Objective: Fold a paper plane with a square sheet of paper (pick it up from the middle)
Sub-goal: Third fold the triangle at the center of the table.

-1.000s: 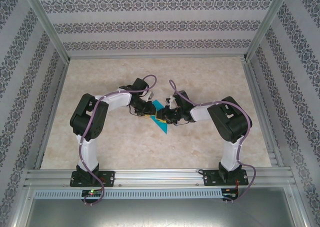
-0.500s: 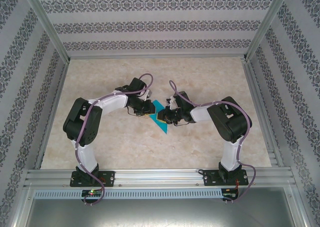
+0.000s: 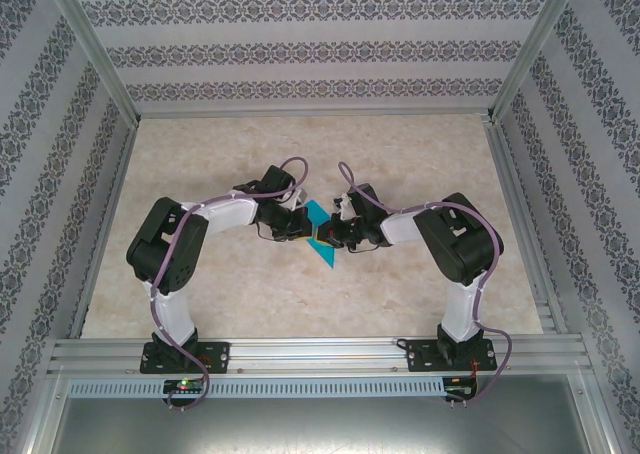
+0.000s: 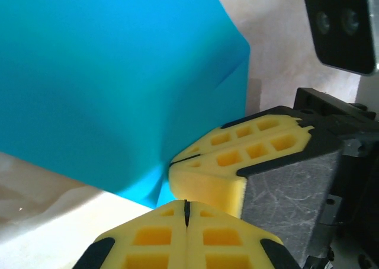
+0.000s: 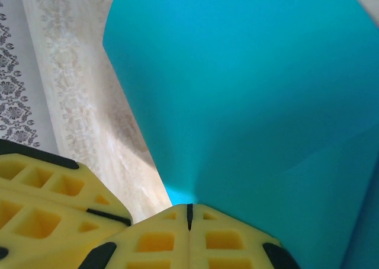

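Top external: both arms elbow inward at the teal-blue square paper sheet (image 3: 318, 212); left gripper (image 3: 304, 232) and right gripper (image 3: 329, 236), earlier ajar, now close, the right one pinching it.

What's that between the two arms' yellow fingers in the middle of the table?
A blue sheet of paper. The top view shows it between the left fingers and the right fingers, whose tips nearly meet at its middle.

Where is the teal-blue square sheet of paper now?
The paper is near the table's centre in the top view, between the left gripper and right gripper.
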`<control>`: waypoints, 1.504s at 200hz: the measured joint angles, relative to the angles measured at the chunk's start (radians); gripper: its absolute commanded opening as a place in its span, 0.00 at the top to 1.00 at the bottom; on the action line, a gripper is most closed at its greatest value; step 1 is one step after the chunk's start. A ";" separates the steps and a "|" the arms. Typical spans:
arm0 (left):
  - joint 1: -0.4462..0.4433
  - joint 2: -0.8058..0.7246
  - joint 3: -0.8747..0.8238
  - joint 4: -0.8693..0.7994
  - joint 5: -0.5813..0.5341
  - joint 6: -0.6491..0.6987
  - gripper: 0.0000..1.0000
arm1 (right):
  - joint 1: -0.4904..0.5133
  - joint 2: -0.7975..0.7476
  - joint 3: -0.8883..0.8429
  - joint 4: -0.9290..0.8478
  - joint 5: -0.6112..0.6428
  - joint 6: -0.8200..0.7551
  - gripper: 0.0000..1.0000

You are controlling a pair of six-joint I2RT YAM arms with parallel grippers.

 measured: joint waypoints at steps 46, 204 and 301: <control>-0.005 0.017 -0.002 0.021 0.020 -0.003 0.99 | -0.002 0.000 -0.003 0.003 -0.001 0.000 1.00; -0.006 0.023 -0.074 0.112 0.036 -0.031 1.00 | -0.011 -0.008 -0.022 0.020 -0.007 0.001 1.00; -0.006 0.049 -0.072 0.130 0.042 -0.048 1.00 | -0.011 -0.011 -0.022 0.018 -0.004 0.005 1.00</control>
